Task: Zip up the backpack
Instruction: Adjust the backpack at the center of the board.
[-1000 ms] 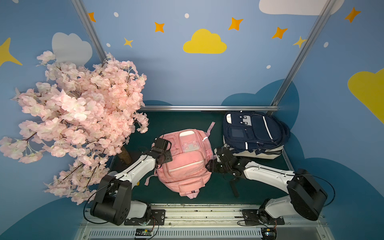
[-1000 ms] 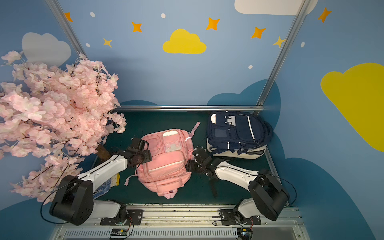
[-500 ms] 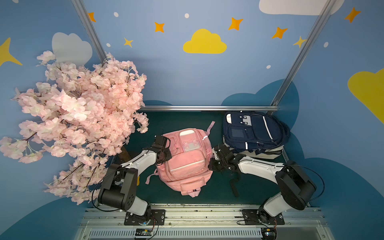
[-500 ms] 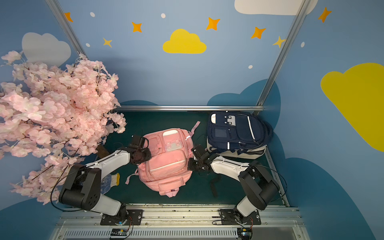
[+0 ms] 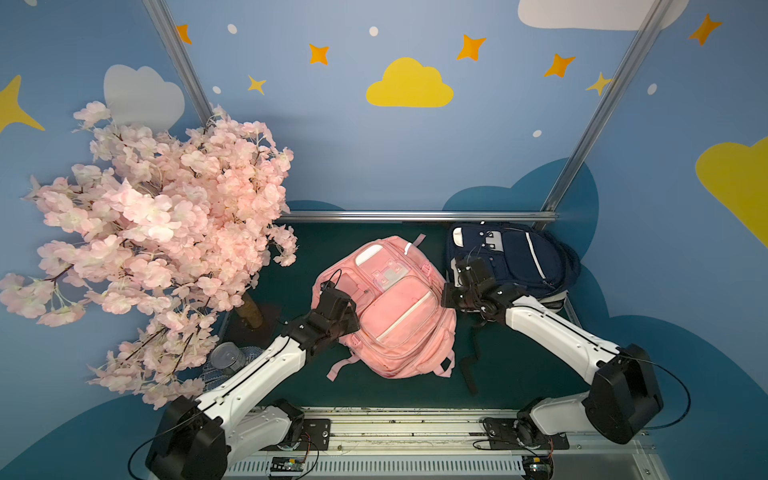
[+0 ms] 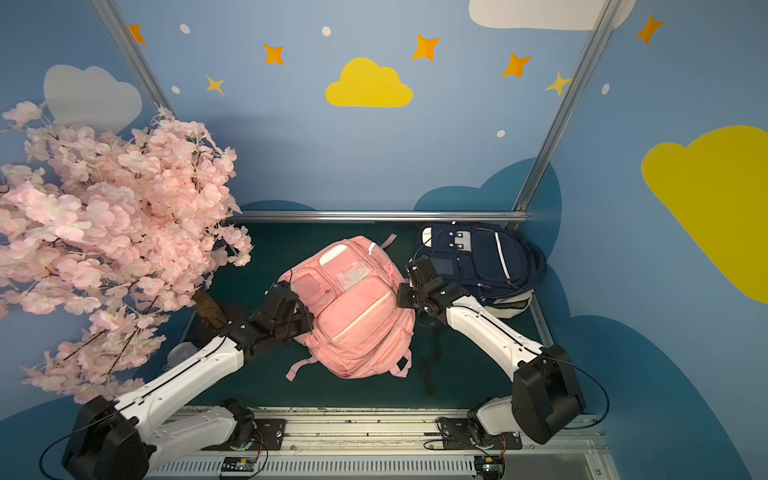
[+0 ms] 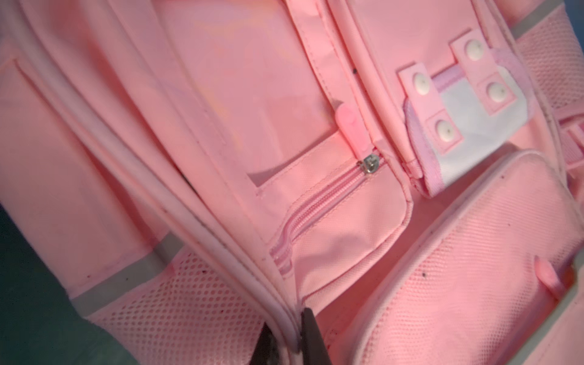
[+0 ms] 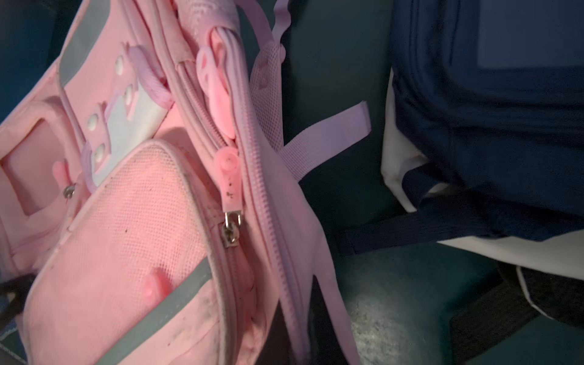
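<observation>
Pink backpack flat, front up, mid desk. Left gripper clamped on piping at its left side. Right gripper fully closed against its right edge; hold unclear. Navy backpack far right corner.

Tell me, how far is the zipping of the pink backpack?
Done: the front pocket zip looks closed. In hand: the left gripper pinches the pink backpack at its edge; the right gripper is shut beside it. To do: the side slider sits partway, apparently unfinished.
</observation>
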Controlling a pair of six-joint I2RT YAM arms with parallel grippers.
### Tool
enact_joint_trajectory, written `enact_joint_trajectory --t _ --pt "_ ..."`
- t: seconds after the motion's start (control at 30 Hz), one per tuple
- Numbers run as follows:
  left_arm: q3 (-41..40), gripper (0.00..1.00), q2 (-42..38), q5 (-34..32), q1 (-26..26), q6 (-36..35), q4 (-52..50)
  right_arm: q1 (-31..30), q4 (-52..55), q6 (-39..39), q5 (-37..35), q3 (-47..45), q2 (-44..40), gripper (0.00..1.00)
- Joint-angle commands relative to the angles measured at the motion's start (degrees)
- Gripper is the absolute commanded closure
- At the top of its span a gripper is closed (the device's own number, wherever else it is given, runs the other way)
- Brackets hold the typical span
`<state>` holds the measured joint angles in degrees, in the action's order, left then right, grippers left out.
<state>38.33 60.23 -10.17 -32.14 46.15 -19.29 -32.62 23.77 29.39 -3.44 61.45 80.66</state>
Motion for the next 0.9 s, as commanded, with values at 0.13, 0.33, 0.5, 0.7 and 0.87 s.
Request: enact_joint_trajectory --t 0.13,0.33,0.5,0.7,0.87 --pt "-5.55 0.95 -3.64 0.74 -7.81 7.8 4.97 4.31 -4.6 -5.98 -1.63 11.14 5.75 1.0" --pt "-6.71 0.85 1.55 1.65 -12.58 11.45 8.98 5.73 -4.5 -6.93 -1.98 15.38 13.74 1.0" --pt "-7.2 0.59 1.92 -0.51 -12.27 12.72 7.75 5.86 -1.78 -7.92 -4.12 17.05 14.97 0.56" --pt "-8.72 0.37 -5.0 -2.67 -7.23 10.9 2.3 3.92 4.62 -8.04 -1.25 15.69 7.84 0.32" --pt "-9.85 0.36 -4.62 7.11 2.12 6.06 4.87 -4.45 4.27 -1.68 1.71 5.74 -1.72 0.32"
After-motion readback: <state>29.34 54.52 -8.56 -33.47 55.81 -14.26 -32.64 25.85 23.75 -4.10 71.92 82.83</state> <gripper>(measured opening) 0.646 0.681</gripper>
